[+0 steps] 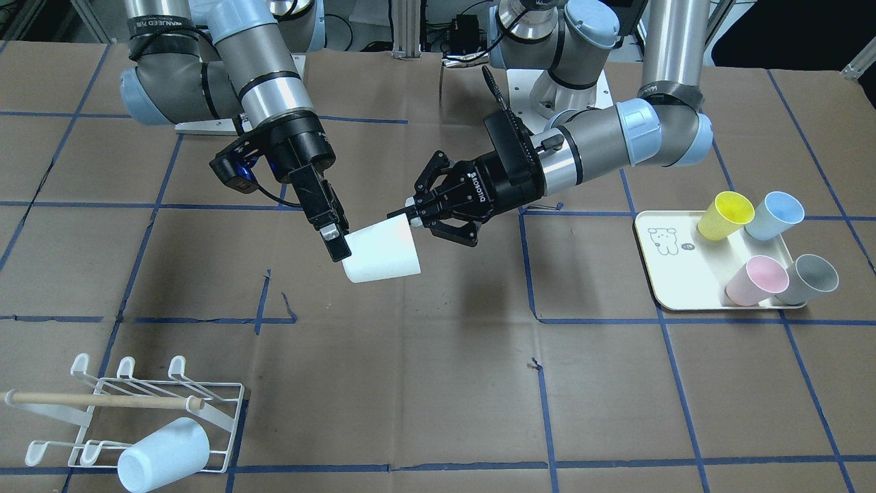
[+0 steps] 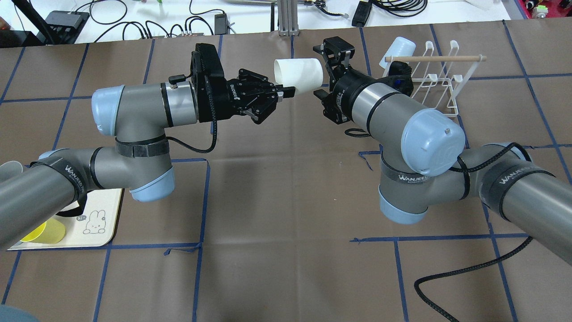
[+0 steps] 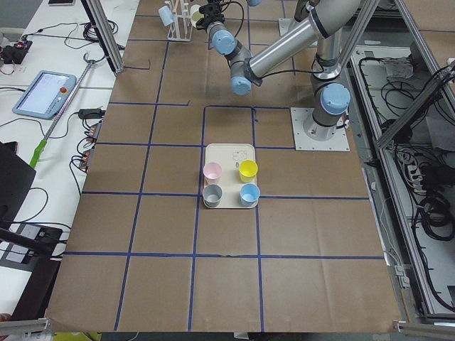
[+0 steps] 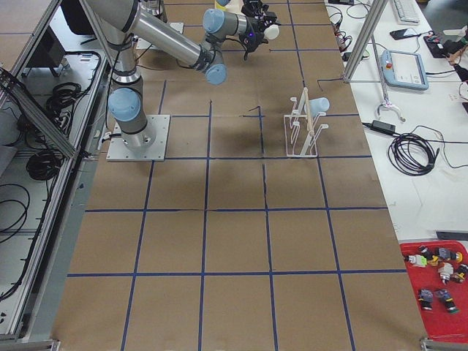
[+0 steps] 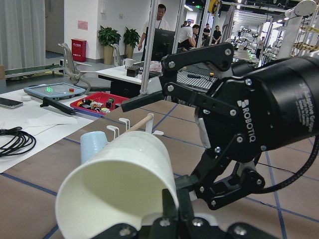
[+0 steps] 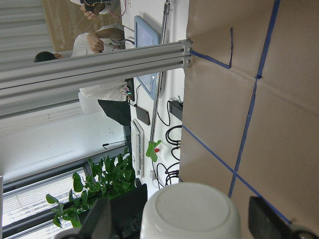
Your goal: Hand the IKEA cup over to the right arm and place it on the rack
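**Cup handover in mid-air, right gripper not yet closed**

The white IKEA cup [image 1: 380,250] lies on its side in the air above the brown worktop [image 1: 438,383], between the two arms. The left gripper [image 2: 281,91] is clamped on the wall of the cup at its rim. The right gripper [image 2: 322,74] straddles the cup's base with its jaws spread, and a gap shows on one side. The step in hand looks like the transfer. Next, the right gripper probably needs to close before the left lets go, then carry the cup to the rack [image 1: 102,400], which is well apart.
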Tool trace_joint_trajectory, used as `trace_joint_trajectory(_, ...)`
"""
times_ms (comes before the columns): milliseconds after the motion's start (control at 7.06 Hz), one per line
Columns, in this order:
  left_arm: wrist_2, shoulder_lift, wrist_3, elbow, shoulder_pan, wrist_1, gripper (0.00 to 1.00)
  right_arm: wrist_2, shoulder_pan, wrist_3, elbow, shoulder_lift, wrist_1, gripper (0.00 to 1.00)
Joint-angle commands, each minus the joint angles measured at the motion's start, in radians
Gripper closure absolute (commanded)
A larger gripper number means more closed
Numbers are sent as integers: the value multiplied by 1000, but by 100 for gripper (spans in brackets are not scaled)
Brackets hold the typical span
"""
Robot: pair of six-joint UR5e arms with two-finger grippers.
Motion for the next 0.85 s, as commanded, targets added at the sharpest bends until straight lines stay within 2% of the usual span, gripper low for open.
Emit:
trace_joint_trajectory(0,5,2,-5,-2,-5,3,94,-1,6,1,-2,5,2,4)
trace_joint_trajectory(709,5,4,-19,-1,-5,3,94,-1,26,0,-18,23,17,3)
